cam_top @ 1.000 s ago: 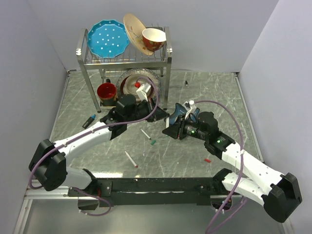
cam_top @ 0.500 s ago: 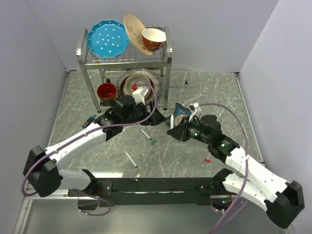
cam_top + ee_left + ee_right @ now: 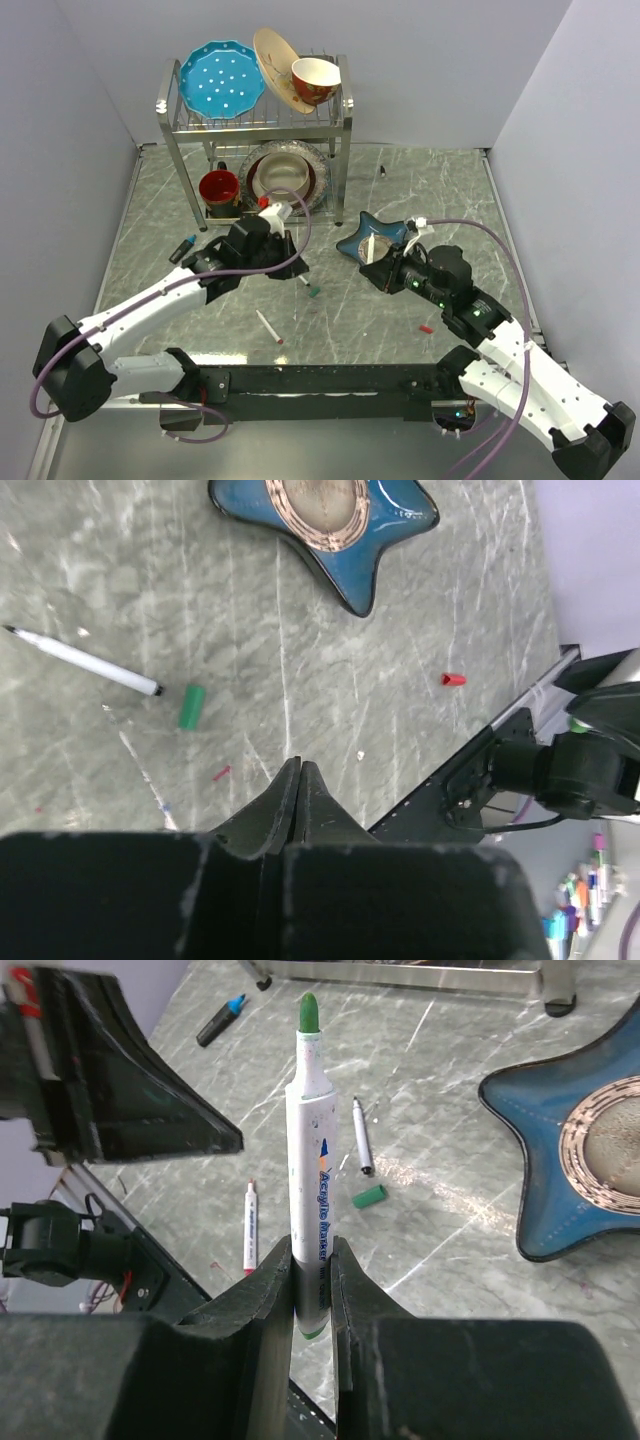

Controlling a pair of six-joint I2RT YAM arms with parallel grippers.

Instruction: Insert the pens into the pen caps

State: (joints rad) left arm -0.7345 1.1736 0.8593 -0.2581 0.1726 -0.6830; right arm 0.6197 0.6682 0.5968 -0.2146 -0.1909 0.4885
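The right gripper (image 3: 312, 1260) clamps a white-barrelled plastic pen with a green tip (image 3: 314, 1150), which juts out past its fingertips. Just beyond them a small green plastic cap (image 3: 368, 1196) lies on the grey marble table (image 3: 430, 1110). The left gripper (image 3: 300, 778) has its fingers pressed together, empty; the same cap lies to the right of them.

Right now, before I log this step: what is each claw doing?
Left claw: closed, empty.
Right claw: closed on the green pen.
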